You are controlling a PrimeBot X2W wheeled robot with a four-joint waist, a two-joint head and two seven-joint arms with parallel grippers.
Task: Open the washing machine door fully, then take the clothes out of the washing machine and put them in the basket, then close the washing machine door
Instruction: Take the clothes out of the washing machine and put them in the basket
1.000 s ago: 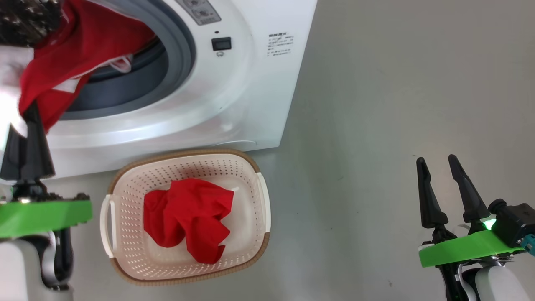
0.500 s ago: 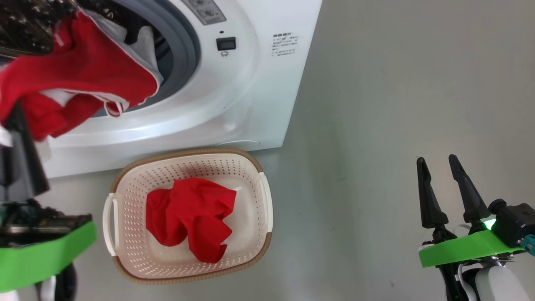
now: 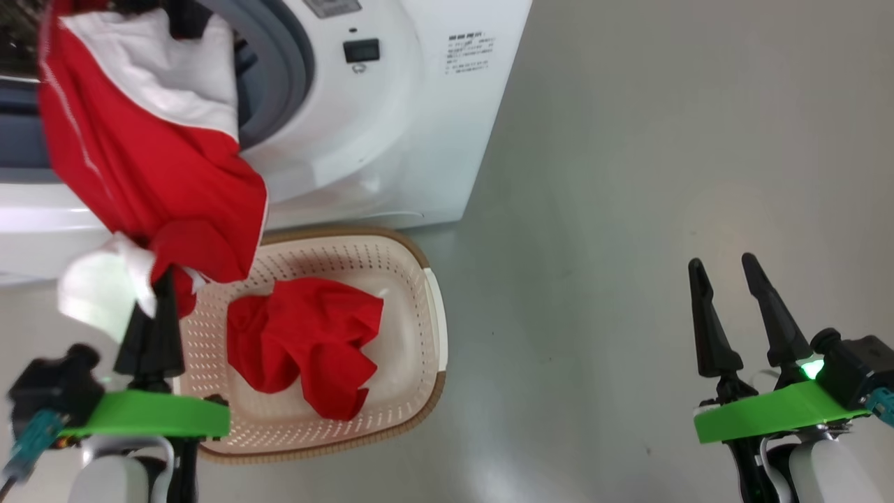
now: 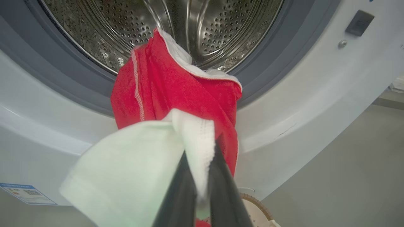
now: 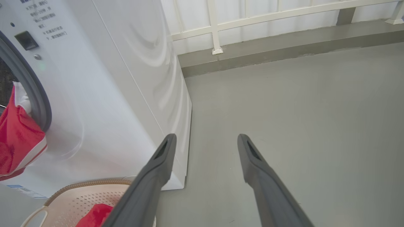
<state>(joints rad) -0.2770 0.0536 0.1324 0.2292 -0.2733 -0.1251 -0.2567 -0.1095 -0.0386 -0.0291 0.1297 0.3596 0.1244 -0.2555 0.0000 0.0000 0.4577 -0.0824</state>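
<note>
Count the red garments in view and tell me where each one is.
2. One garment lies in the basket. The second garment hangs out of the washing machine, pinched by the left pincer. More may be hidden in the drum.

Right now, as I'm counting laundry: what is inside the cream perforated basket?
One crumpled red fabric garment lies in the oval cream plastic basket. Its left side is partly hidden behind the red-and-white garment held by the left pincer.
</note>
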